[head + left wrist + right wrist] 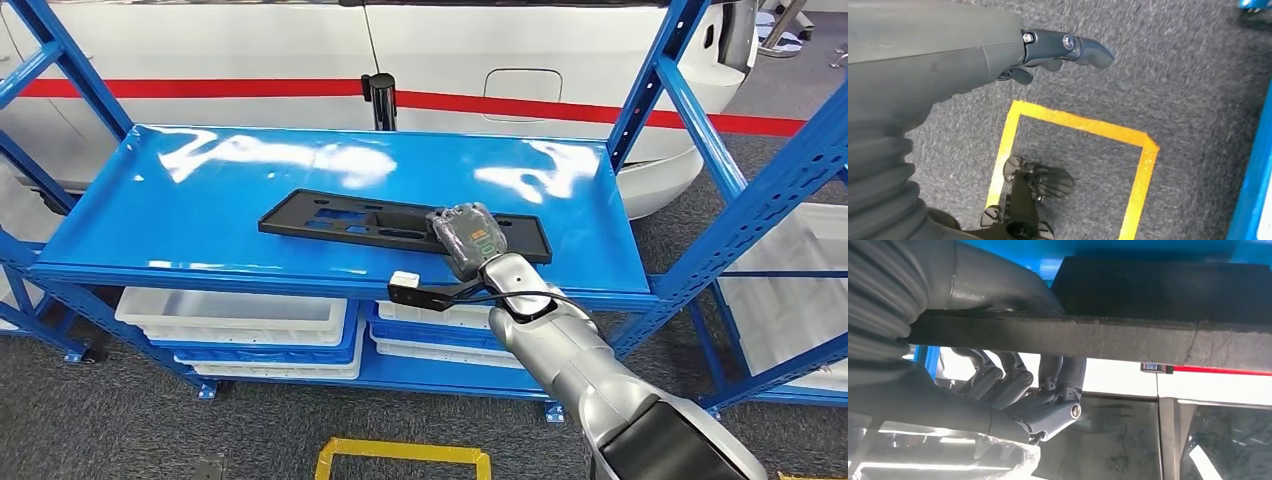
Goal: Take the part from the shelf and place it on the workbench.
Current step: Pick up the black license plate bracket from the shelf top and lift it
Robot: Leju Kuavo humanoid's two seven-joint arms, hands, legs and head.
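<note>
Right hand [468, 238] around black part [380, 222].

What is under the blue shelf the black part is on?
Under the top shelf sit white trays on a lower shelf. The board hides the trays' insides, and the right arm covers some.

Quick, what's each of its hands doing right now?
Left hand: hangs over the floor, holding nothing, fingers apart.
Right hand: grips the black part on the blue shelf.
</note>
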